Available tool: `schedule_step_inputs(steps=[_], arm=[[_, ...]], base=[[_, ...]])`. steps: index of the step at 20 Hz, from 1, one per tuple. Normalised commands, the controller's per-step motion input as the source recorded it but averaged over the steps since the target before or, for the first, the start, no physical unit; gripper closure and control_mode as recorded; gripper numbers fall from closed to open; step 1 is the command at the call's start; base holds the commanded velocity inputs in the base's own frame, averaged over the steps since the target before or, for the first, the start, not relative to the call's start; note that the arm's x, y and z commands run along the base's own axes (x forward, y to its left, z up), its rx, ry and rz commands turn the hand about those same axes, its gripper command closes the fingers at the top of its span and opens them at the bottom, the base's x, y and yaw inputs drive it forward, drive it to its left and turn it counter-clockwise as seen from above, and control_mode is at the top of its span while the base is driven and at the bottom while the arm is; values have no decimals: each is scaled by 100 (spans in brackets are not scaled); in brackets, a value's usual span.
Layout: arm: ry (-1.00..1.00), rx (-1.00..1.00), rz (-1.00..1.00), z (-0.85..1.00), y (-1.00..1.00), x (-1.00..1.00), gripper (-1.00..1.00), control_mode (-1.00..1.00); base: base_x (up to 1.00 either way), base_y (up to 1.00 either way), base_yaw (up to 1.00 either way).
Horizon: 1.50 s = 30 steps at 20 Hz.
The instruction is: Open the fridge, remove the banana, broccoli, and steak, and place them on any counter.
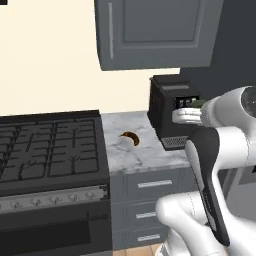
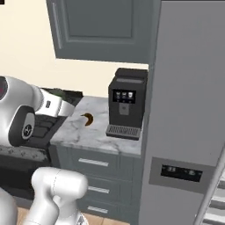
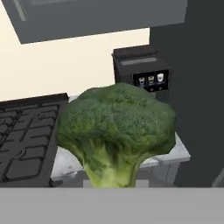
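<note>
- Gripper (image 1: 200, 103): clamped on the dark green broccoli floret with its paler stalk (image 3: 114, 131). The hand view has the floret sitting right in front of the camera. In the left base view a scrap of green shows at the hand's tip.
- Banana: a small curved brown-yellow banana (image 1: 131, 138) lies on the white-grey marbled stone counter (image 1: 145, 152), below the gripper and off to the stove side.
- Progress, as I judge it: banana delivered; broccoli out of the fridge and in transit, held above the counter, not yet set down. Steak cannot be seen, so I take it as still to fetch.
- Tall matte grey fridge (image 2: 189, 110): stands on the side of the gripper away from the stove, beyond the coffee machine; its dark dispenser panel faces the camera in the right base view.
- Surface: the counter has bare marble around the banana. A black coffee machine (image 1: 167, 112) stands just beyond the gripper.
- Room: black gas stove (image 1: 50, 145) adjoins the counter past the banana; grey wall cabinet (image 1: 150, 30) hangs above the gripper; cream wall behind.
</note>
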Motion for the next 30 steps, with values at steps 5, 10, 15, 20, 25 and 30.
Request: schedule_step_inputs(steps=[5, 10, 15, 20, 25, 30], arm=[[9, -2, -11, -26, 34, 20, 100, -100], [25, 0, -15, -96, 4, 94, 100, -100], [28, 5, -9, -100, -31, 100, 100, -100], [10, 0, -5, -98, 4, 100, 100, -100], [10, 0, 0, -72, 27, 100, 100, -100], [19, 0, 0, -53, 16, 100, 100, -100]], base=[[20, 60, -20], [0, 0, 0], [0, 0, 0], [0, 0, 0], [0, 0, 0], [0, 0, 0]])
